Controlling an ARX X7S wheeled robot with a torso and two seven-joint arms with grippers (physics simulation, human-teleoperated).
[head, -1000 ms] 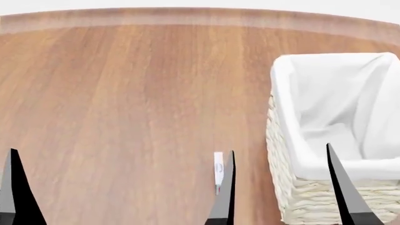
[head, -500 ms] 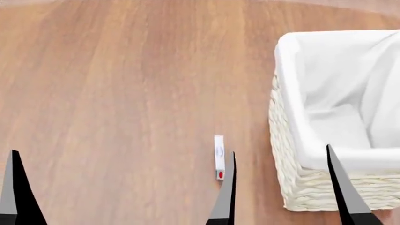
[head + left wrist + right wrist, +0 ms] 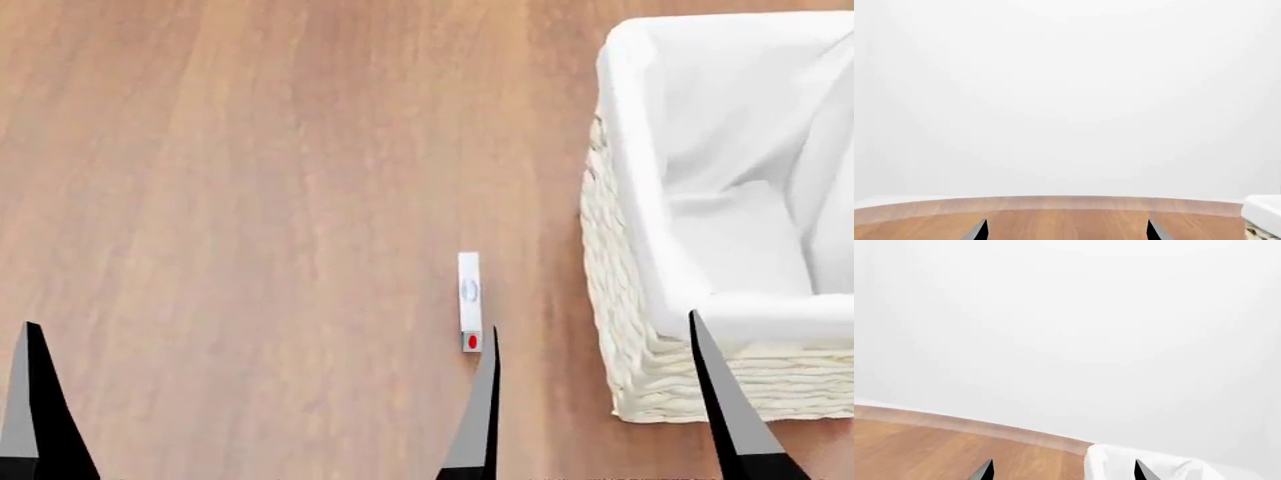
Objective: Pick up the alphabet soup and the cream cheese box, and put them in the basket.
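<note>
The cream cheese box (image 3: pixel 469 300), a thin white carton with a blue oval and a red spot, stands on its edge on the wooden table. The basket (image 3: pixel 667 385), cream wicker with a white liner, stands to its right; its rim shows in the right wrist view (image 3: pixel 1154 466) and the left wrist view (image 3: pixel 1262 212). My right gripper (image 3: pixel 593 320) is open and empty, low in the head view, its left finger (image 3: pixel 481 400) just near of the box. It also shows in its wrist view (image 3: pixel 1064 467). My left gripper (image 3: pixel 1066 229) is open and empty. The alphabet soup is out of view.
The wooden table (image 3: pixel 267 200) fills the head view. Its far edge (image 3: pixel 1047 202) shows in the left wrist view against a plain white background. One finger (image 3: pixel 27 400) of my left gripper stands at the head view's lower left.
The head view has tilted down: the table's far edge has left the frame, and the box and basket have slid up in the picture. The grippers keep their places in the frame.
</note>
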